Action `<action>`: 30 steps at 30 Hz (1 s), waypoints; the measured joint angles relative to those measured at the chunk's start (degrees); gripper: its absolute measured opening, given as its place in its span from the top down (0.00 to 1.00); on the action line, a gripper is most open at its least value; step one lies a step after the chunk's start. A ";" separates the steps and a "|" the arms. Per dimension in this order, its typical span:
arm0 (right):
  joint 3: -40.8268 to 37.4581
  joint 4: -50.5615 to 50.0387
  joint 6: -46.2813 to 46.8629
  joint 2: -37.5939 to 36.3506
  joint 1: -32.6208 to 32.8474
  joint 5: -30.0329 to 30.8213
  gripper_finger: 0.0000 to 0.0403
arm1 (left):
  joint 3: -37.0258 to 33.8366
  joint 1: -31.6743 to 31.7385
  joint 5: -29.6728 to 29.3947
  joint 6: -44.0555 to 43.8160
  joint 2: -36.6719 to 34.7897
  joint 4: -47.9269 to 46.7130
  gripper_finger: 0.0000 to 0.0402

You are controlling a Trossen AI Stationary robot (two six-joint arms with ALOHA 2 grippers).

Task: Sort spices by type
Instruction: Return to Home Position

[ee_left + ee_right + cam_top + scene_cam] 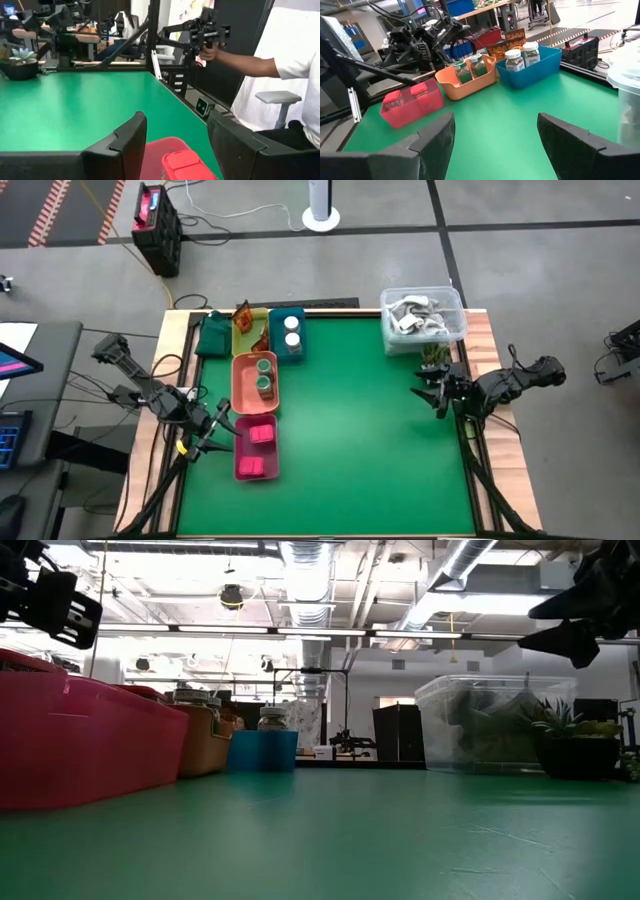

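The left gripper [218, 426] hangs above the table just beside the long pink plastic tray [238, 452], on the side away from the table's middle. Its two dark fingers [129, 142] stand apart with nothing between them. In this tray lie two jars with bright pink lids [262, 434]. Next in the row comes the orange plastic tray [245, 398] with two green-lidded round jars [265, 366], then the blue plastic tray [277, 348] with two white-topped round jars [291, 323]. Beside the blue one is the yellow-green tray [246, 340] with the orange-brown crinkly sachets [243, 314]. The right gripper [430, 392] is near the right edge of the green table [350, 430], well apart from all trays and close to a small potted plant [434, 355]. Its fingers [436, 137] are also apart and hold nothing.
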 joint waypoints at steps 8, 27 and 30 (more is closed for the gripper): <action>-6.17 3.57 1.51 0.00 0.00 0.09 0.24 | -0.09 0.02 -1.51 0.75 0.06 -0.16 0.51; -7.41 4.84 2.52 0.07 0.00 2.78 0.24 | -0.17 0.04 -10.60 5.04 0.04 -0.18 0.51; -7.41 4.80 2.41 0.07 0.00 2.77 0.24 | -0.17 0.07 -10.62 5.60 0.04 -0.23 0.51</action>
